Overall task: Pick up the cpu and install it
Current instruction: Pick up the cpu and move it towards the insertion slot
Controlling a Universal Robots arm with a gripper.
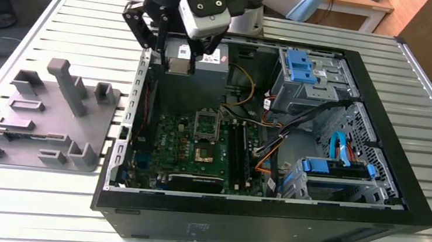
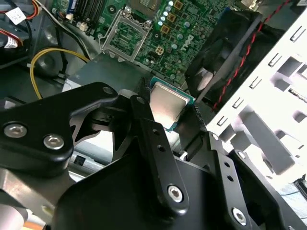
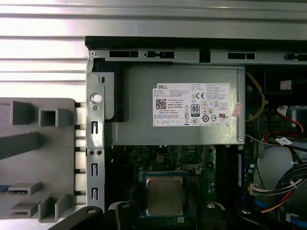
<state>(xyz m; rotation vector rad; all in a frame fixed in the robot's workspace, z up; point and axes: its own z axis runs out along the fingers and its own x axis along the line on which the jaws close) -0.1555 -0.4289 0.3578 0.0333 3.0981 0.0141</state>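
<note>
The cpu point(image 1: 178, 65), a flat square chip with a silver top, hangs over the rear of the open computer case, above the power supply point(image 1: 205, 58). My gripper point(image 1: 179, 68) is shut on it. In the second wrist view the cpu point(image 2: 166, 106) sits between the black fingers point(image 2: 144, 115), with the motherboard's open socket point(image 2: 125, 38) beyond it. In the first wrist view the cpu point(image 3: 164, 195) shows over the green board, just past the labelled power supply point(image 3: 177, 110). The socket point(image 1: 202, 151) lies mid-board with its silver bracket point(image 1: 206, 123) raised.
A grey fixture plate point(image 1: 40, 120) with upright blocks lies outside the case at the exterior view's left. Inside the case point(image 1: 270, 219) are cables point(image 1: 239, 88), blue drive bays point(image 1: 306, 70) and a black fan point(image 2: 225, 52). Everything rests on a slatted metal table point(image 1: 28, 204).
</note>
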